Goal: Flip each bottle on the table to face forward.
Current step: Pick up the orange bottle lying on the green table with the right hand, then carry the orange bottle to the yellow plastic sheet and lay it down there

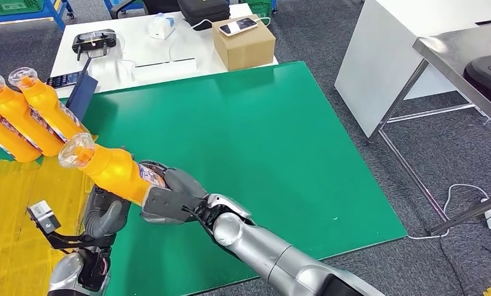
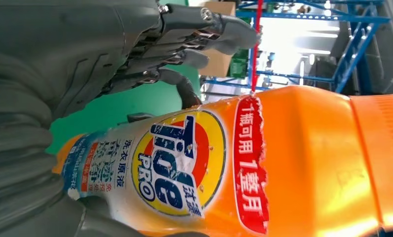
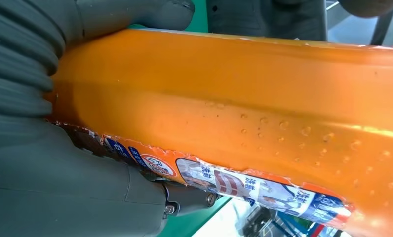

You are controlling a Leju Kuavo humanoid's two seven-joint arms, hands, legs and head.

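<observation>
**Orange bottle held up in my right hand**

My right hand (image 1: 169, 200) is wrapped tight around the orange bottle (image 1: 110, 169). The bottle is lifted above the green tabletop (image 1: 261, 135), tilted, with its clear cap toward three more orange bottles (image 1: 21, 114) standing at the tabletop's edge. My left hand (image 1: 104, 217) sits just under the held bottle, open and not gripping.

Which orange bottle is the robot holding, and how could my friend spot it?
Find the green table, then its near left side beside the yellow mat. The held bottle is gripped there in the right hand, tilted, clear cap up-left. Unlike the three bottles standing by the far left edge, it is off the surface.
</observation>
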